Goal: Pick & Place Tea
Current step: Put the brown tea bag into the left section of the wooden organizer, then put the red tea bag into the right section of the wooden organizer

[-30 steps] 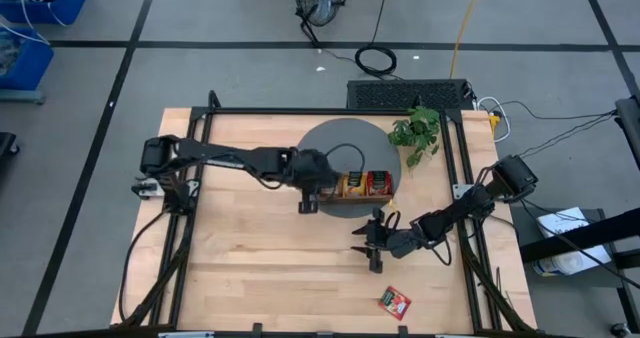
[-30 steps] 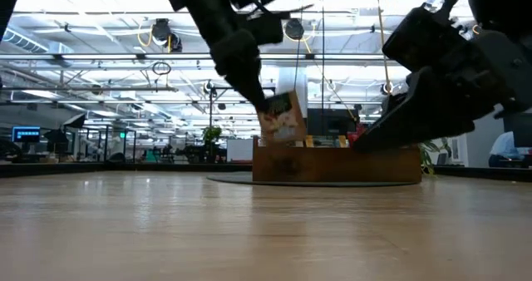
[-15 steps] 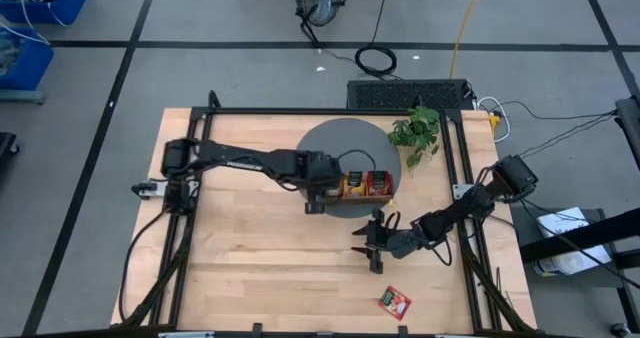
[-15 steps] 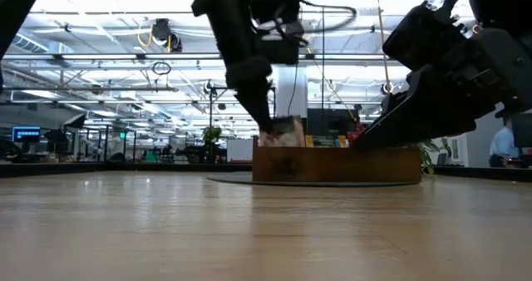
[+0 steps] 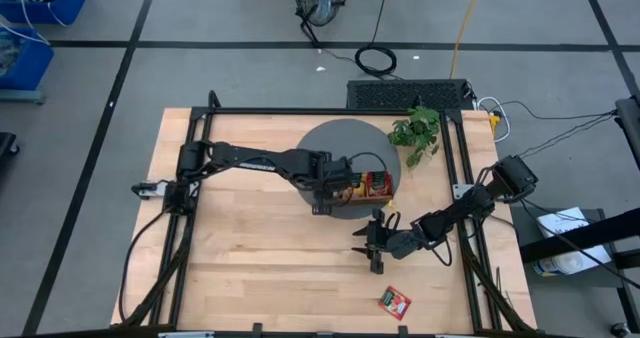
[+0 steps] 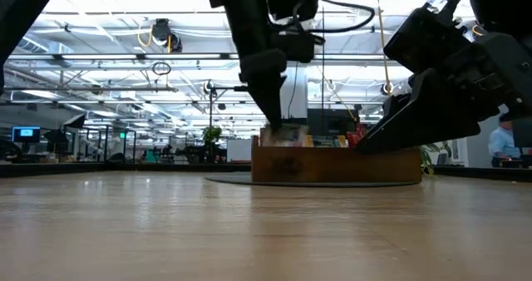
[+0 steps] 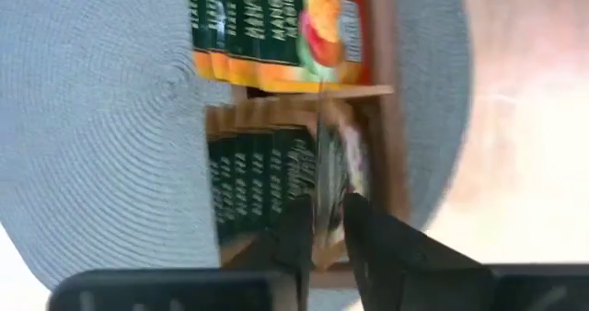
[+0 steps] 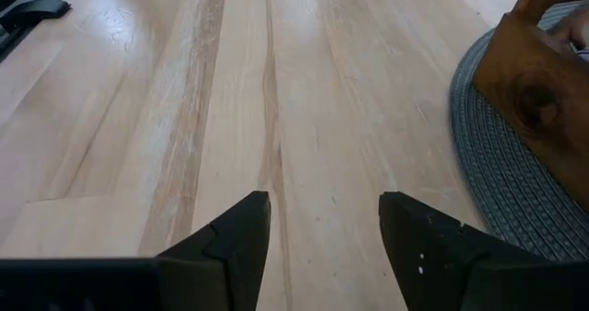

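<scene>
A brown wooden tray (image 5: 391, 187) stands on a round grey mat (image 5: 330, 143) and holds upright tea sachets: red, orange (image 7: 276, 26) and pale with dark green marks (image 7: 258, 178). My left gripper (image 7: 329, 210) points steeply down over the tray's left end compartment, opening to let go of a pale tea sachet (image 7: 337, 159), which is blurred. In the low view that sachet (image 6: 287, 136) just tops the tray's wall (image 6: 349, 165). One red sachet (image 5: 394, 301) lies flat on the table near its front edge. My right gripper (image 5: 375, 243) waits open above the table, near of the tray. My left gripper is letting go of the pale sachet's upper edge (image 7: 333, 199), its two fingertips parting. The fingers come from above, slanting down from the table's left. The sachet stands on edge below them, its lower part down in the left compartment beside the other pale sachets.
A small leafy plant (image 5: 415, 131) stands at the far right, beside the mat. Black frame rails (image 5: 190, 228) run along the table's left and right sides. Bare wood (image 8: 276, 90) stretches in front of my right gripper, with the mat's rim (image 8: 497, 164) and the tray beside it.
My left gripper has gone toward the table's right edge and down, tipping more steeply. The pale sachet, which hung tilted above and left of the tray's wall, has sunk into the left compartment until only its top shows. My right arm has kept still.
</scene>
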You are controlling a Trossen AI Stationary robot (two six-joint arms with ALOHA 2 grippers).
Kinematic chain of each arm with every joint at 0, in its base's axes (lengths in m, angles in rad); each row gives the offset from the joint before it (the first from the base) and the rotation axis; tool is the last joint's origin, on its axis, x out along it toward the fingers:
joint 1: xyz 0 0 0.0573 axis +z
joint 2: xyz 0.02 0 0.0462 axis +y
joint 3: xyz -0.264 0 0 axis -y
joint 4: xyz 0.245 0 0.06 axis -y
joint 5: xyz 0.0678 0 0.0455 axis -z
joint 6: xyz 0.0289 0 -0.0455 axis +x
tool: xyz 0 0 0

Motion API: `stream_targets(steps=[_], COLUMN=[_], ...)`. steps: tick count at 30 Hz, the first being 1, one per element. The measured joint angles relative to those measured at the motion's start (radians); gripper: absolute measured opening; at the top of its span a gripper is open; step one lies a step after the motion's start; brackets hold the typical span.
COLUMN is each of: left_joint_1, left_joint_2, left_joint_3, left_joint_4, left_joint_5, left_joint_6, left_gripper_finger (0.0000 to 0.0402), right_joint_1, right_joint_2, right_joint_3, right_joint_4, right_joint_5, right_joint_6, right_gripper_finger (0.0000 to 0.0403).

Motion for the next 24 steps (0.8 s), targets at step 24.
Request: stream_targets(steps=[24], left_joint_1=[-0.340], left_joint_2=[-0.038], left_joint_3=[-0.060], left_joint_4=[0.045], left_joint_5=[0.091], left_joint_6=[0.032], left_gripper_finger=[0.0120], right_joint_1=[0.022], right_joint_2=[0.000], right_joint_3=[0.000], right_joint_4=[-0.016], right_joint_5=[-0.083], right_joint_6=[-0.001], right_gripper_finger=[0.0169])
